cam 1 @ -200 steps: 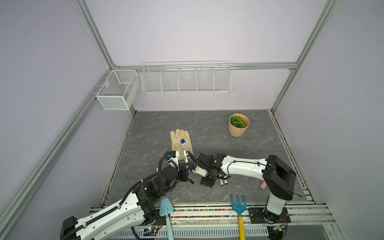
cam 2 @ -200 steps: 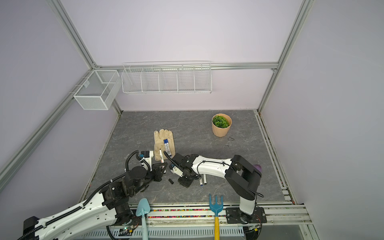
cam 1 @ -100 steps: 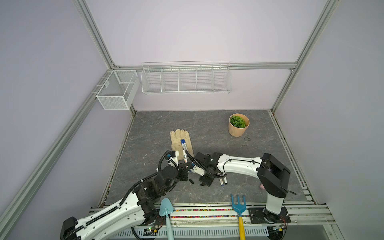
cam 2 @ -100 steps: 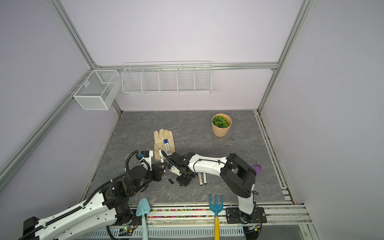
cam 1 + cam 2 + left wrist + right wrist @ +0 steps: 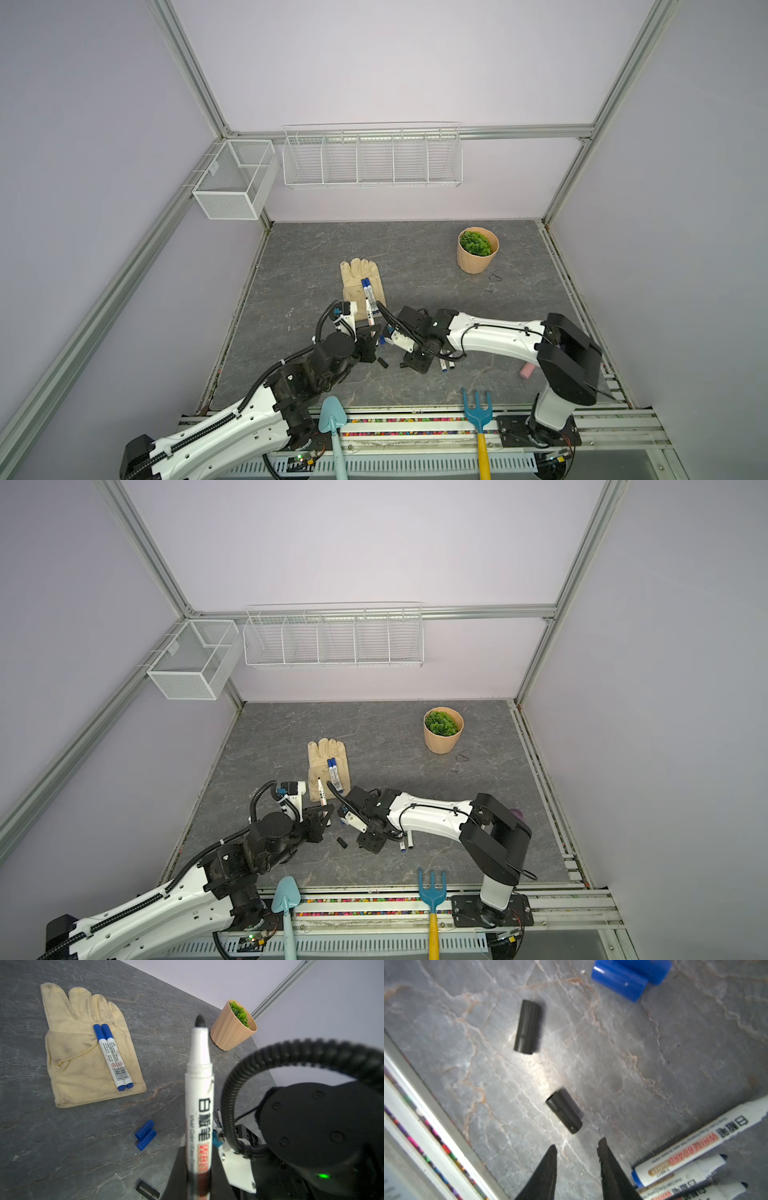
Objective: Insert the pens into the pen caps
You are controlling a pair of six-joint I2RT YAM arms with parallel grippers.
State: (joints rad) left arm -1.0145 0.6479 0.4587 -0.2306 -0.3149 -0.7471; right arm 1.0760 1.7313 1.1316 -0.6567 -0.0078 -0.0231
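Note:
My left gripper (image 5: 197, 1167) is shut on a white pen (image 5: 199, 1088) whose bare black tip points up and away from the table; both top views show that pen (image 5: 369, 312) (image 5: 321, 792) rising from the gripper (image 5: 371, 332). My right gripper (image 5: 577, 1145) hangs open and empty just short of a black pen cap (image 5: 564, 1110). A second black cap (image 5: 528, 1027) and two blue caps (image 5: 619, 980) lie beyond it. Uncapped pens (image 5: 695, 1147) lie beside the right fingers. Two blue-capped pens (image 5: 113, 1057) rest on a glove (image 5: 72, 1059).
A potted plant (image 5: 477, 249) stands at the back right. A blue trowel (image 5: 332, 419) and a blue rake (image 5: 477, 409) lie on the front rail. A small pink object (image 5: 527, 371) lies by the right arm's base. Wire baskets (image 5: 372, 156) hang on the back wall.
The right gripper's jaws have widened a little and its arm has shifted slightly over the caps. The left gripper and its pen have stayed put.

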